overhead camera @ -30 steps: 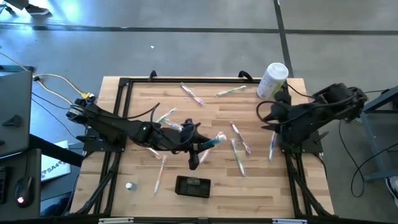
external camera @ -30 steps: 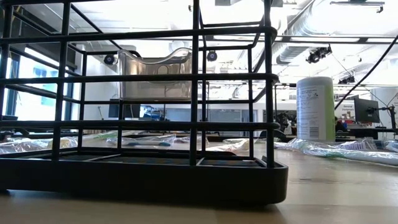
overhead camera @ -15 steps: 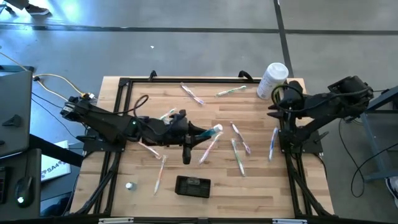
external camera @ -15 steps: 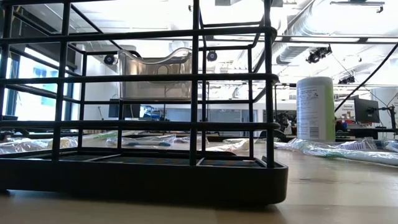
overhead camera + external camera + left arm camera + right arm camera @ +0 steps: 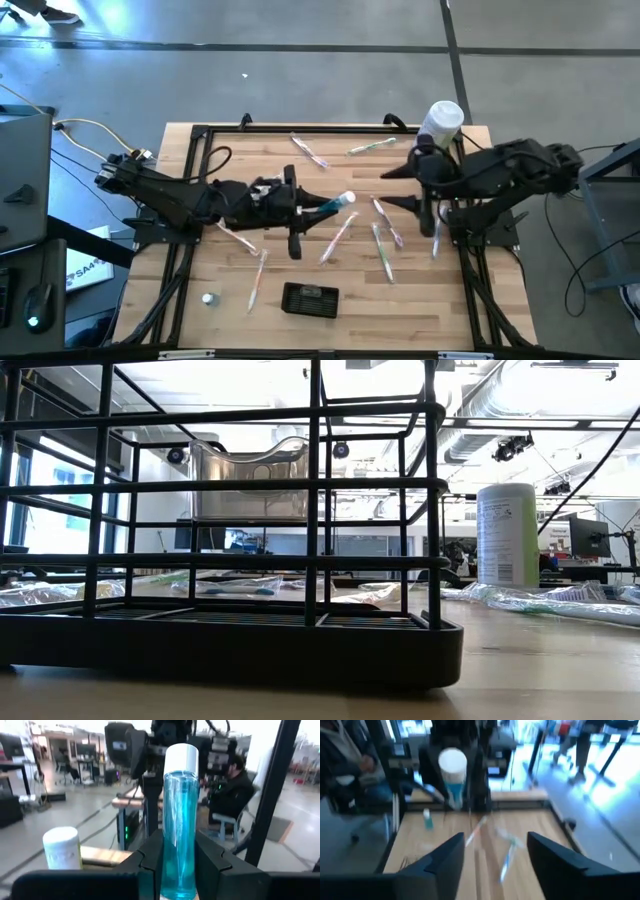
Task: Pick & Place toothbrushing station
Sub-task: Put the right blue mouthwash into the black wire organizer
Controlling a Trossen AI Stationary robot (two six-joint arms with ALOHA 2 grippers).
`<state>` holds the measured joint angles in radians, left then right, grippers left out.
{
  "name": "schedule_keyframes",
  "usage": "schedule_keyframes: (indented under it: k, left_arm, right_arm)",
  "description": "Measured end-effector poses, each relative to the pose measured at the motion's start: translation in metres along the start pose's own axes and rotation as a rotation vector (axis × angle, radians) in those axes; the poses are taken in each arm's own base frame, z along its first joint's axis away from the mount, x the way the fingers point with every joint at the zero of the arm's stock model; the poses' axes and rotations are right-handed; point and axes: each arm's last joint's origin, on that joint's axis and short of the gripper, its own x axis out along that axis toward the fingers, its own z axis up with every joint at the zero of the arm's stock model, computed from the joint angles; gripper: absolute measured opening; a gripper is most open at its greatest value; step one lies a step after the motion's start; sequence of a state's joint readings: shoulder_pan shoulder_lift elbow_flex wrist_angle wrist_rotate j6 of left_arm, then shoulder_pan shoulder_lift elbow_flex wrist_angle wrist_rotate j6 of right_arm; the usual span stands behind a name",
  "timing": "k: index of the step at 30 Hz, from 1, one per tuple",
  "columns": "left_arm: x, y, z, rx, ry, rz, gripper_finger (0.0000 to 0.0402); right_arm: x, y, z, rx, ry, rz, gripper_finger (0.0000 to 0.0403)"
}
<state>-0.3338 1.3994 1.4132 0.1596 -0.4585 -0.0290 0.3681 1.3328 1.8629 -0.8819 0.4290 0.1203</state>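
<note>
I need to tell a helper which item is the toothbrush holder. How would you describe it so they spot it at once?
On the wooden table, look at the near edge, in front of the scattered wrapped toothbrushes. The toothbrushing station is the low black wire rack there, unlike the tall white canister at the far right corner.

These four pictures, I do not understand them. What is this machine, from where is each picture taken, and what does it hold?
It is a robot with two dark arms at a wooden table. One picture looks straight down from above. One looks level across the table, through a black wire rack that stands close to that camera. The other two come from cameras on the arms' wrists.

The left gripper, over the middle of the table, is shut on a blue bottle with a white cap. The right gripper, near the tall white container, is open and empty.

Wrapped toothbrushes lie scattered on the table. The same rack, the toothbrushing station, shows from above near the front edge.
</note>
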Motion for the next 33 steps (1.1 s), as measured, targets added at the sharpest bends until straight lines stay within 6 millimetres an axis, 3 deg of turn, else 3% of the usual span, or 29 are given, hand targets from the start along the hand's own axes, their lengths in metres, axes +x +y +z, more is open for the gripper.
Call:
schedule_keyframes:
  k: [4,8,13,23,33]
  left_arm:
    - [-0.001,0.000,0.007,-0.006,-0.066,-0.019,0.0068]
    - [-0.001,-0.001,0.013,0.009,-0.120,-0.048,0.0068]
    - [-0.001,-0.002,0.012,0.020,-0.110,-0.063,0.0068]
    - [-0.001,-0.002,0.012,0.050,-0.111,-0.061,0.0068]
    - [-0.001,-0.002,0.012,0.081,-0.120,-0.059,0.0068]
  right_arm:
    - [0.016,0.004,0.007,-0.038,-0.060,-0.002,0.0259]
    - [0.031,0.007,0.010,-0.059,-0.088,-0.007,0.0271]
    - [0.043,0.011,0.016,-0.074,-0.150,0.032,0.0265]
    - [0.043,0.012,0.025,-0.076,-0.239,0.174,0.0239]
    - [0.075,0.021,0.017,-0.127,-0.194,0.184,0.0235]
